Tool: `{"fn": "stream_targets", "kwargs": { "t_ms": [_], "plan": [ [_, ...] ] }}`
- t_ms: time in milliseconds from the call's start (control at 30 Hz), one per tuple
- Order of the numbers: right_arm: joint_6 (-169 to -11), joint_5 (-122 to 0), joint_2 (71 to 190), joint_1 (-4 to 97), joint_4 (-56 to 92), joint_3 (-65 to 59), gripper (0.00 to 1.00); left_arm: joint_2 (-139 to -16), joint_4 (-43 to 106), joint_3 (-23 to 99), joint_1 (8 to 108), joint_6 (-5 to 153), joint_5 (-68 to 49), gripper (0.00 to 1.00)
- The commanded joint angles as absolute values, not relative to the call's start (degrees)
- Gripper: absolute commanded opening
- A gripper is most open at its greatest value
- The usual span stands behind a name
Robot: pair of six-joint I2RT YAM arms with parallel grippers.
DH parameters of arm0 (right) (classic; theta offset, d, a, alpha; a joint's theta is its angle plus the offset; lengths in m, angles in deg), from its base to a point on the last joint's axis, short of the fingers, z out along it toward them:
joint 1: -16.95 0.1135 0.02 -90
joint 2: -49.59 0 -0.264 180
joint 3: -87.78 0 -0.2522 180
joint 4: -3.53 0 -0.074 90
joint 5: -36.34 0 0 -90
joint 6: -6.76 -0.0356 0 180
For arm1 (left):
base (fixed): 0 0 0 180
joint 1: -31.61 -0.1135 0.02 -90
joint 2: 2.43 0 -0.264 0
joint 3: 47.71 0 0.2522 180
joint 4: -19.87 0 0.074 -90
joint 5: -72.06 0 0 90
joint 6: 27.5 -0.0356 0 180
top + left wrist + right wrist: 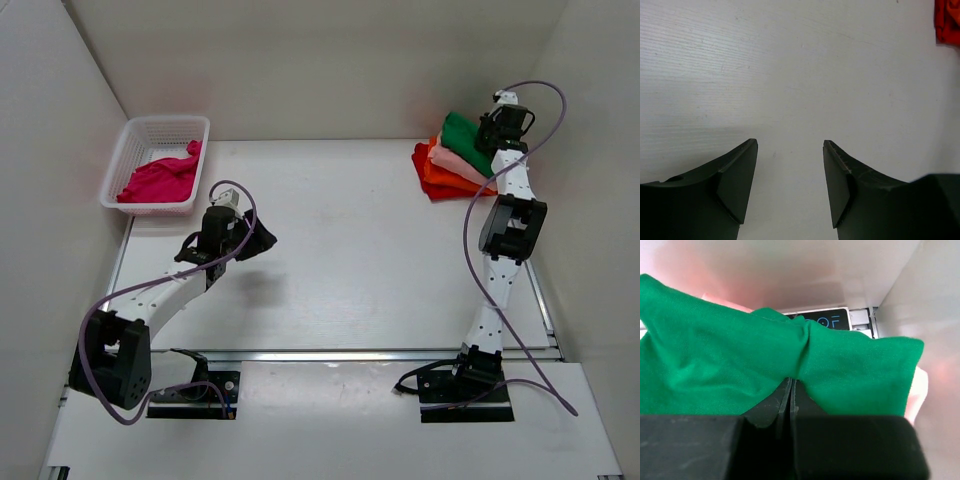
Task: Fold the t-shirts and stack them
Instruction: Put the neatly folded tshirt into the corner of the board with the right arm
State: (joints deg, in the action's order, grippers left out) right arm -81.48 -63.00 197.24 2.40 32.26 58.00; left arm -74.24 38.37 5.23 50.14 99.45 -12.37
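Observation:
A bright green t-shirt (463, 138) lies on top of a folded stack at the back right, over a salmon pink one (452, 161), an orange-red one (437, 173) and a red one (437, 190). My right gripper (488, 131) is at the stack's right end. In the right wrist view its jaws (791, 380) are shut, pinching a pucker of the green t-shirt (715, 365). A crumpled magenta t-shirt (160, 178) lies in the basket. My left gripper (262, 238) is open and empty above bare table (790, 145).
The white lattice basket (165, 121) stands at the back left against the wall. White walls close in the table on the left, back and right. An edge of the stack's orange-red cloth (947, 20) shows at the left wrist view's top right.

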Motion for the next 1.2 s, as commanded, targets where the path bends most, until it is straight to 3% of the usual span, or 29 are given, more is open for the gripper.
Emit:
{"fn": "stream_targets", "kwargs": {
  "t_ms": [0, 167, 267, 333, 400, 433, 467, 567, 700, 800, 933, 1067, 1167],
  "plan": [
    [-79.29, -61.57, 195.49, 4.03, 35.84, 56.98, 0.00, -72.57, 38.20, 6.31, 50.51, 99.16, -11.61, 0.66],
    [-77.96, -69.63, 190.57, 4.73, 30.75, 55.84, 0.10, -71.42, 38.11, 4.99, 50.95, 99.68, -12.13, 0.66],
    [-76.04, -72.28, 186.10, 5.69, 30.83, 56.27, 0.23, -71.51, 39.78, 5.68, 50.60, 99.59, -12.84, 0.69],
    [-75.42, -72.29, 182.23, 6.49, 31.79, 55.93, 0.41, -71.43, 42.23, 7.09, 50.34, 99.59, -13.37, 0.78],
    [-74.45, -70.02, 174.52, 7.89, 32.67, 53.47, 0.57, -70.82, 43.47, 8.58, 49.55, 97.84, -13.62, 0.93],
    [-74.36, -68.79, 171.96, 8.16, 32.76, 50.85, 0.74, -70.81, 43.83, 8.94, 49.20, 97.75, -13.46, 0.99],
    [-74.53, -65.90, 166.28, 9.29, 32.15, 48.91, 0.99, -69.50, 44.18, 8.94, 48.15, 96.70, -12.24, 0.98],
    [-77.78, -57.39, 151.33, 10.96, 28.64, 34.42, 0.99, -65.64, 46.71, 8.15, 46.82, 93.98, -14.32, 0.99],
    [-81.72, -47.86, 138.39, 14.92, 35.99, 22.29, 0.99, -66.22, 52.34, 11.47, 48.13, 81.34, -21.76, 0.99],
    [-88.49, -50.74, 132.75, 16.15, 42.85, 13.78, 0.99, -73.33, 63.23, 18.23, 47.44, 78.41, -27.16, 0.99],
    [-90.27, -48.91, 123.53, 23.26, 45.94, -3.00, 0.99, -80.82, 76.68, 21.08, 47.25, 85.69, -36.46, 0.99],
    [-95.26, -53.30, 117.36, 24.33, 46.12, -15.15, 0.99, -75.13, 74.61, 14.49, 50.77, 86.23, -37.80, 0.99],
    [-96.50, -54.45, 113.67, 25.73, 46.03, -20.08, 0.99, -66.78, 70.63, 9.29, 49.38, 85.44, -31.14, 0.99]
  ]
}}
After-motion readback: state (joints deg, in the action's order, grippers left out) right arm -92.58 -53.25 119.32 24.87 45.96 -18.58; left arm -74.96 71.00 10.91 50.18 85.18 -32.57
